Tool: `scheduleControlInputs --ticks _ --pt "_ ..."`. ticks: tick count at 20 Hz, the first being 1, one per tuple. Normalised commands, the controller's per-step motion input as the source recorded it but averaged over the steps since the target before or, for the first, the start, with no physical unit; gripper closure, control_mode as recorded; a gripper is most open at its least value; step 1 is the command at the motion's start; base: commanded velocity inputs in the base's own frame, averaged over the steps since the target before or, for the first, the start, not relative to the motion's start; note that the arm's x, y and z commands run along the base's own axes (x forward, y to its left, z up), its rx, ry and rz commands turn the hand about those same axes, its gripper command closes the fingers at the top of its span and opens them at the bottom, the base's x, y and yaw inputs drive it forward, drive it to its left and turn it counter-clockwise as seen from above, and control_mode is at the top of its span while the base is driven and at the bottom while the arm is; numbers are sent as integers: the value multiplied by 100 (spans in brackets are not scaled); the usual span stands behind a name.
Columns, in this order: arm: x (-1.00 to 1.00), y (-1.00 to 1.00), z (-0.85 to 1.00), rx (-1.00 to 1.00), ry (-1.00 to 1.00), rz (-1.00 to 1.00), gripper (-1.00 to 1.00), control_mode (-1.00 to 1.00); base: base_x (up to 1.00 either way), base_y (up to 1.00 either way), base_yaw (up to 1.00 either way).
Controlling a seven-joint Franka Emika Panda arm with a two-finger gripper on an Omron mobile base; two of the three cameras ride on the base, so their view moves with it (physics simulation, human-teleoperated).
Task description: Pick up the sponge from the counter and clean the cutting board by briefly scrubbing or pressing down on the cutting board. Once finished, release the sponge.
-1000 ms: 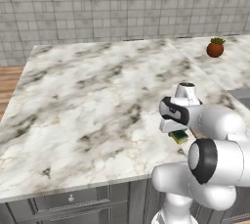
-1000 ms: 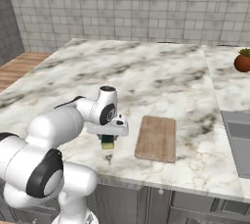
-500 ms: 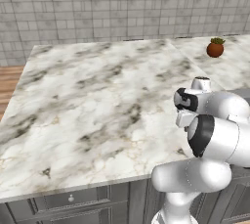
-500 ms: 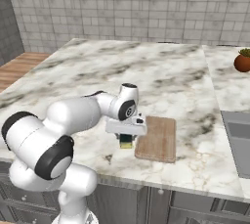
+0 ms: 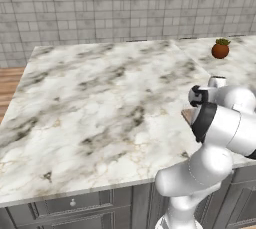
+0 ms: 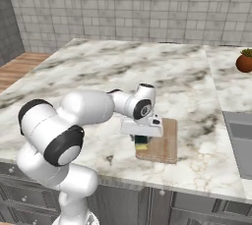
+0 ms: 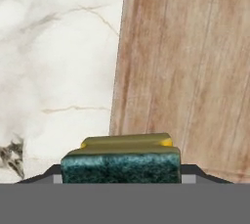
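Clamped between my end effector's point(image 6: 141, 144) fingers is the sponge point(image 6: 141, 145) — dark green scrubbing face over yellow, hanging just under my hand at the near left corner of the board point(image 6: 163, 143). From the right base camera the sponge sits over that corner's edge, partly above wood and partly above the marble surface point(image 6: 98, 71); whether it presses on the board or hovers just above it, I cannot tell. Through my hand camera the sponge point(image 7: 121, 162) fills the gap between my fingertips, green side toward the lens, and beyond it the board point(image 7: 190, 71) takes the right side with bare marble point(image 7: 53, 61) to the left. From the left base camera my own arm covers most of the board — a sliver of wood point(image 5: 186, 115) shows beside my forearm. A reddish-brown fruit point(image 6: 244, 62) with a green top stands well apart at the far right of the surface.
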Motion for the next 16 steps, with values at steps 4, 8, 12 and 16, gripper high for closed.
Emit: scheduleControlInputs --ticks 4,8,12,16 --pt "1 -36 -17 0 0 0 100 -100 0 0 0" --pt "2 -4 -46 0 0 0 100 -100 0 0 0" --pt "3 0 -43 0 0 0 100 -100 0 0 0" --pt "11 0 -36 0 0 1 100 -100 0 0 0"
